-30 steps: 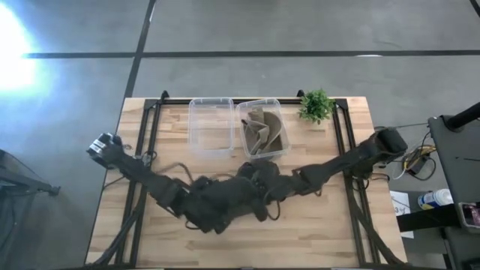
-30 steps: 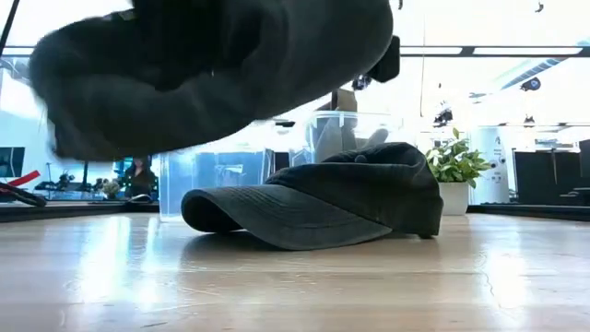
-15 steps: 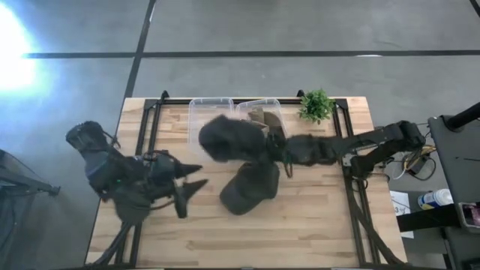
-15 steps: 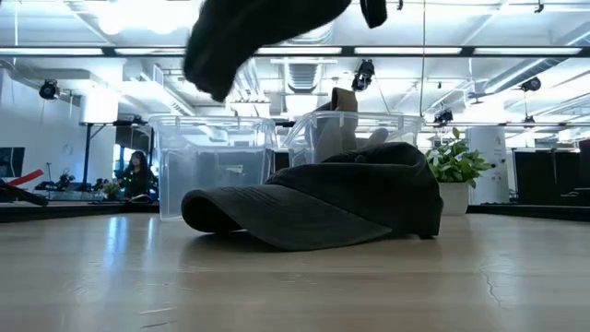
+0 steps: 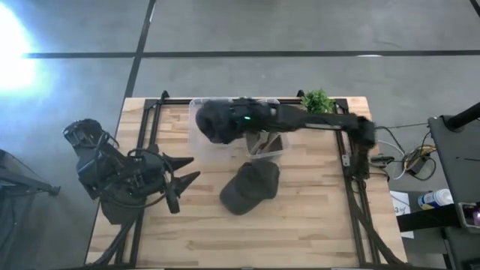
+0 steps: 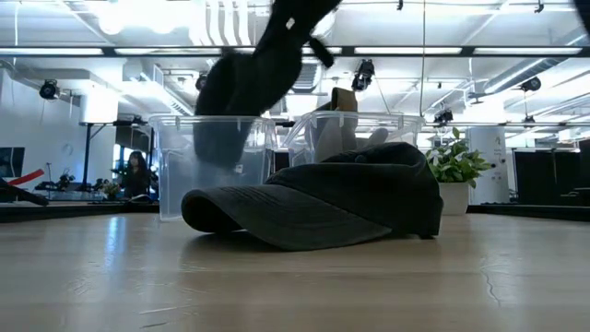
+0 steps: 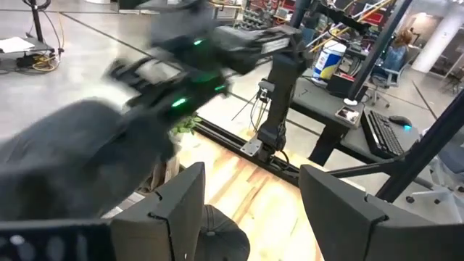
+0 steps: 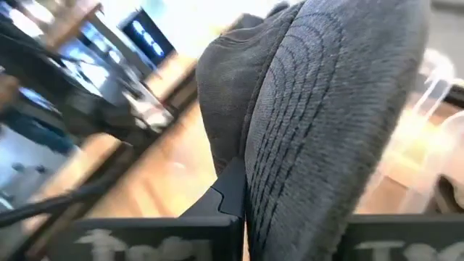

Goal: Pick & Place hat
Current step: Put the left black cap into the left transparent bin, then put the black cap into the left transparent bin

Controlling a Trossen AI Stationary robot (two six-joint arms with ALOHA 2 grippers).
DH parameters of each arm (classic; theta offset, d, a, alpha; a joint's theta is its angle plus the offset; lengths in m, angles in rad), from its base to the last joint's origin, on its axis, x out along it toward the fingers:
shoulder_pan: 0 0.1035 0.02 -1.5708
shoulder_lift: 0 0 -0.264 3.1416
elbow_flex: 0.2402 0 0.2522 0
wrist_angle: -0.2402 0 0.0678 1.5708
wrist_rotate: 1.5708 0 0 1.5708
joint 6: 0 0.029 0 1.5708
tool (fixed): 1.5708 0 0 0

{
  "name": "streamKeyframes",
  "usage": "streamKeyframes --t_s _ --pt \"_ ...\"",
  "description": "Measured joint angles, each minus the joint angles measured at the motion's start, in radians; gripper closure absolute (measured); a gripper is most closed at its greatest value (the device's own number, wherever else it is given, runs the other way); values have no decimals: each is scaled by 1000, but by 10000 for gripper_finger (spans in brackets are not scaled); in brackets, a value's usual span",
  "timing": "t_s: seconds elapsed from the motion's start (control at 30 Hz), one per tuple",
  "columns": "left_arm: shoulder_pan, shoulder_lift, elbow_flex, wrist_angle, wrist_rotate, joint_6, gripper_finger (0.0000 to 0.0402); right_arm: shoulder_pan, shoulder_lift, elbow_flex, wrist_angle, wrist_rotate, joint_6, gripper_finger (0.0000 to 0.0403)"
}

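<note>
My right gripper reaches in from the table's right and is shut on a dark grey hat. It holds the hat over the left clear bin. In the low view this hat hangs down into that bin. A second dark cap rests on its brim and crown rim at the table's middle. My left gripper is open at the table's left, apart from everything, its fingers spread wide. My right gripper pinches the dark hat by its stitched brim, with one finger lying against the brim's edge. The hat is lifted clear of the table. Its crown hangs below the gripper, down into the left bin.
The right clear bin holds tan hats. A small potted plant stands at the far right corner. Black frame rails run along both table sides. Bare wood lies along the near edge.
My right gripper has carried the hat up from the table's middle toward the far edge, and it is now over the left bin. My left arm has drawn back from the middle to the table's left. The second cap has stayed put.
</note>
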Motion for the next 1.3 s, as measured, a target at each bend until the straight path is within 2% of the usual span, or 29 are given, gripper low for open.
streamKeyframes --t_s 0.27,0.47,0.63,0.77,0.87,0.97,1.07,1.17,1.3 --pt "0 -1 0 -6 2 4 184 -27 319 371 -280 -24 -104 350" --pt "-3 -1 0 -8 15 6 184 -1 462 563 -407 -28 -167 316" --pt "-3 -2 -1 -18 17 6 184 32 434 539 -408 4 -256 280" --pt "-3 -2 -1 -34 18 10 184 77 360 541 -393 69 -375 255" --pt "-3 -2 -12 -53 22 -1 184 108 305 541 -415 61 -457 241" --pt "-2 -2 -49 -104 93 -62 184 158 261 536 -498 66 -508 232" --pt "12 -2 -141 -116 198 -192 184 220 215 496 -571 63 -508 229" --pt "20 -1 -288 -80 307 -344 184 272 168 384 -602 63 -488 232" --pt "18 0 -515 128 398 -551 184 331 94 151 -576 62 -391 239"
